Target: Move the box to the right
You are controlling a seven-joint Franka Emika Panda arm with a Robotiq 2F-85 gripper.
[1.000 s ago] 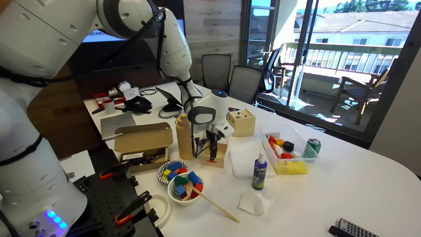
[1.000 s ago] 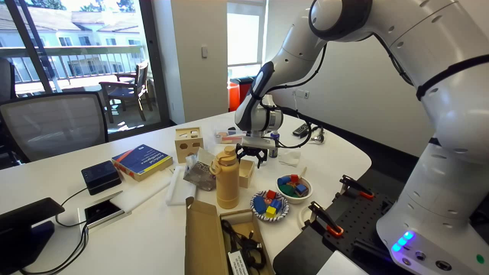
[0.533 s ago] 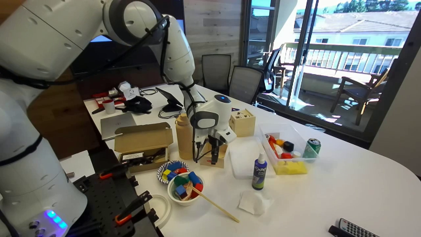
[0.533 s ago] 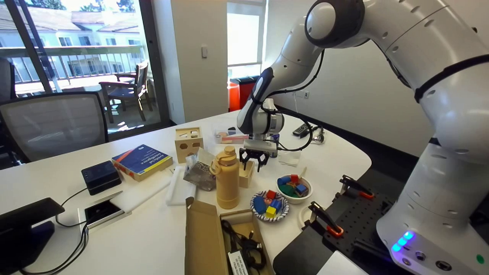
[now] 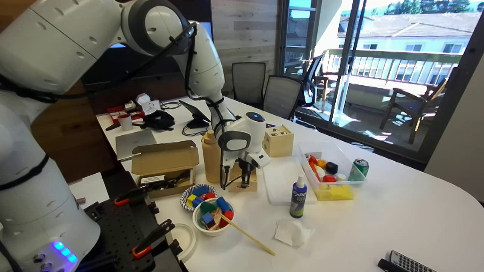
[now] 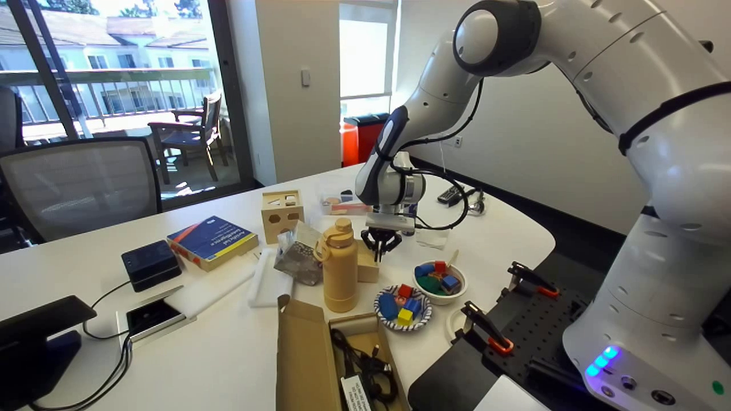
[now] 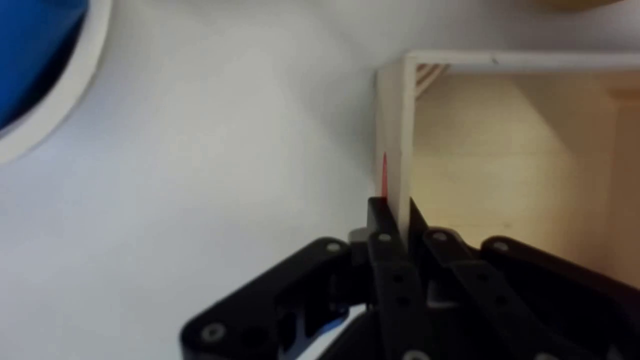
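A shallow tan box stands with its red-marked wall pinched between my fingers, one against the outer face, the other inside. The box appears to rest on the white bench; I make out no gap beneath it in either exterior view, though a slight lift would be hard to spot. By my reckoning the reach and the grasp are done, while the shift to the right, the release and the retreat are left, which puts the job near its midpoint. Just beside the box stands a tan bottle; whether the two touch, I cannot tell. In an exterior view, a flat whitish slab lies to the box's right, with a spray bottle standing farther out, near a see-through bin. If that is the right the order means, the slab probably has to be cleared or skirted. A white bowl of colored blocks sits near, apart from the box.
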